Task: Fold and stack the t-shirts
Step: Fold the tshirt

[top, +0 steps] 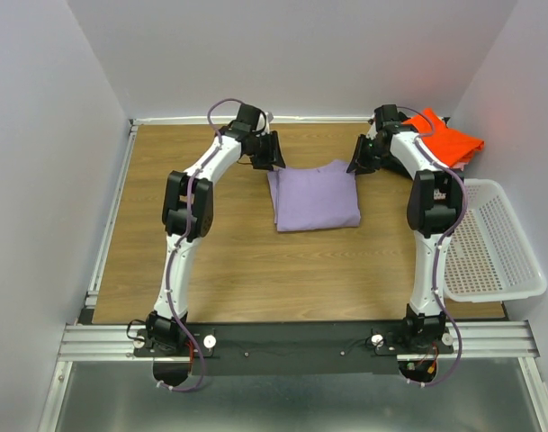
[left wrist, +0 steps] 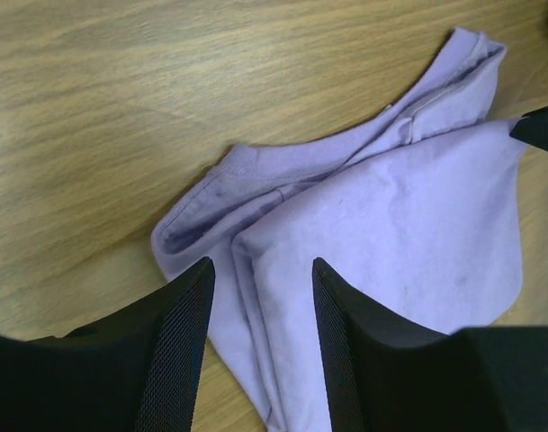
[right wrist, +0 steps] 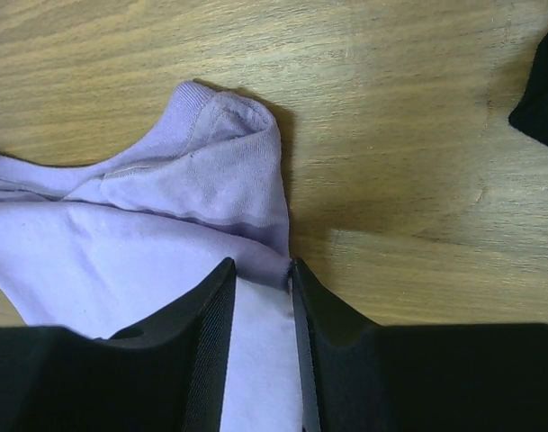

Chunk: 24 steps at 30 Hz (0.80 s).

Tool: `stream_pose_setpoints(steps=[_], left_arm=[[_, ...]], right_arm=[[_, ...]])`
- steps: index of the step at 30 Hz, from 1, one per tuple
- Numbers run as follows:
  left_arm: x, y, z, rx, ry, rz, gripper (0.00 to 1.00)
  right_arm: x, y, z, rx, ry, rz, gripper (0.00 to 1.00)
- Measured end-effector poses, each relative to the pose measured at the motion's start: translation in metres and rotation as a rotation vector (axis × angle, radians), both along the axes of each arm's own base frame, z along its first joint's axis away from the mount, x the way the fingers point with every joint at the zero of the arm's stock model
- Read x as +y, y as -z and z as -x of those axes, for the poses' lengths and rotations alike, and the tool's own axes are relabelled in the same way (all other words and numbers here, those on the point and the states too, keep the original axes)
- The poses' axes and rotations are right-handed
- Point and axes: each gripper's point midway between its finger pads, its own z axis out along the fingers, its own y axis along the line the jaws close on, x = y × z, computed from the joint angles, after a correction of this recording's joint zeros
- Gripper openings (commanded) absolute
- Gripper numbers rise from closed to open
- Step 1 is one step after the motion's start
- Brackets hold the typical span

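The lavender t-shirt (top: 316, 200) lies folded in a rough rectangle at the middle of the wooden table. My left gripper (top: 272, 160) is at its far left corner. In the left wrist view that gripper (left wrist: 263, 263) is open, its fingers astride the layered edge of the shirt (left wrist: 390, 225). My right gripper (top: 357, 162) is at the far right corner. In the right wrist view it (right wrist: 263, 263) is open by a narrow gap, with the shirt's corner (right wrist: 166, 234) lying between the fingers and touching the right one. An orange-red t-shirt (top: 446, 137) lies folded at the far right.
A white mesh basket (top: 498, 261) sits at the table's right edge, beside the right arm. White walls close in the table at the back and on both sides. A dark shape (right wrist: 539, 99) shows at the right edge of the right wrist view.
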Motion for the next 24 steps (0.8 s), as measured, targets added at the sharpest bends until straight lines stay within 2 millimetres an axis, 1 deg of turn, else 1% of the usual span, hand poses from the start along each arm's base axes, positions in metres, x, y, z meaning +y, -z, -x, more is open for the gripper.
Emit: stream_pose_setpoints(steps=[7, 10, 13, 14, 15, 16, 17, 18, 19, 20, 24], left_arm=[[-0.013, 0.008, 0.000, 0.006, 0.008, 0.007, 0.54], [-0.014, 0.013, 0.001, 0.014, 0.009, 0.006, 0.49], [-0.015, 0.018, 0.002, 0.023, 0.009, 0.001, 0.37], [-0.015, 0.019, 0.002, 0.024, 0.008, 0.000, 0.34], [-0.015, 0.021, 0.002, 0.027, 0.008, -0.002, 0.28], [-0.016, 0.023, 0.003, 0.028, 0.010, -0.003, 0.23], [-0.017, 0.024, 0.003, 0.030, 0.010, -0.003, 0.19], [-0.017, 0.026, 0.003, 0.032, 0.010, -0.003, 0.11], [-0.017, 0.027, 0.002, 0.031, 0.011, -0.003, 0.06], [-0.018, 0.028, 0.003, 0.034, 0.010, -0.003, 0.00], [-0.019, 0.028, 0.002, 0.028, 0.011, 0.000, 0.00]], right_arm=[[0.001, 0.002, 0.000, -0.001, -0.002, -0.004, 0.33], [0.001, 0.003, 0.001, 0.002, -0.003, -0.007, 0.31], [0.002, 0.003, 0.001, 0.001, -0.003, -0.009, 0.26], [0.002, 0.002, 0.001, 0.001, -0.004, -0.011, 0.21], [0.002, 0.002, 0.001, 0.000, -0.005, -0.014, 0.18], [0.003, 0.002, 0.001, 0.000, -0.005, -0.015, 0.15], [0.003, 0.002, 0.000, 0.000, -0.004, -0.017, 0.09], [0.003, 0.002, 0.000, 0.000, -0.002, -0.020, 0.06], [0.004, 0.002, 0.000, 0.000, -0.004, -0.023, 0.02], [0.004, 0.002, 0.000, 0.001, -0.003, -0.024, 0.02], [0.004, 0.003, 0.001, 0.004, -0.003, -0.026, 0.02]])
